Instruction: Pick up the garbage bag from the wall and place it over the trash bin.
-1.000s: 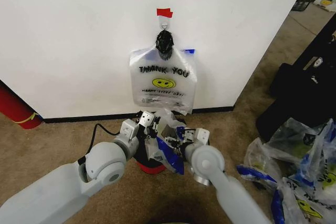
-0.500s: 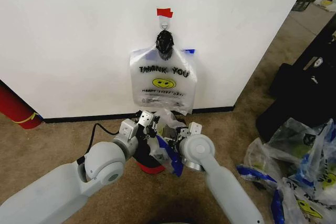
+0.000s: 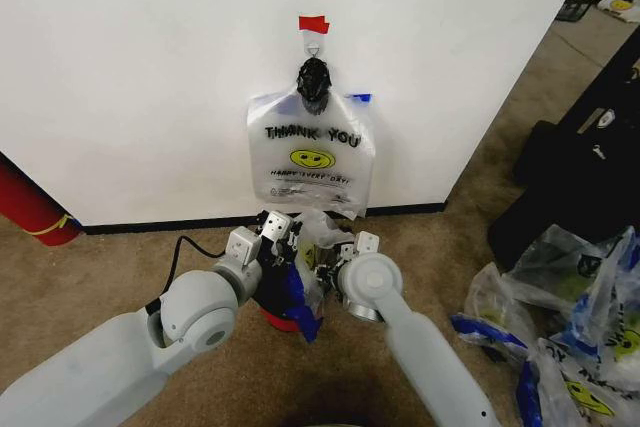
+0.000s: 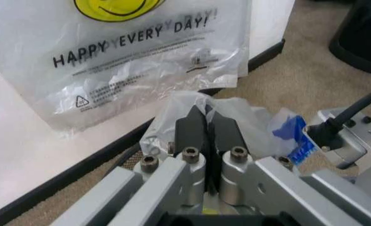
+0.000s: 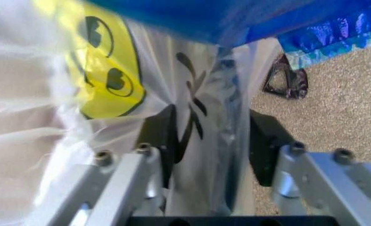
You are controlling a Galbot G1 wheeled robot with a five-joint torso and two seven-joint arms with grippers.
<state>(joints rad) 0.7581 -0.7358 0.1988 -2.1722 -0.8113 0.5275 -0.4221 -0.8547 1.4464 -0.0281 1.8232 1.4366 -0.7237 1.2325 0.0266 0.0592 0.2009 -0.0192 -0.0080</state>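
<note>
Left pincer [image 4: 205,123]: clenched on garbage bag [image 3: 303,282] rim. Right pincer [image 5: 209,141]: closing, film between. Advice: spread rim wide, lower over trash bin [image 3: 277,319].

Garbage bag [image 3: 303,282]: clear crinkly plastic, blue patches, yellow smiley, bunched low above trash bin [image 3: 280,319]. Bin: black, red base, mostly hidden, on carpet close to wall [image 3: 150,77]. Wall: white, black baseboard, red tape strip.
</note>
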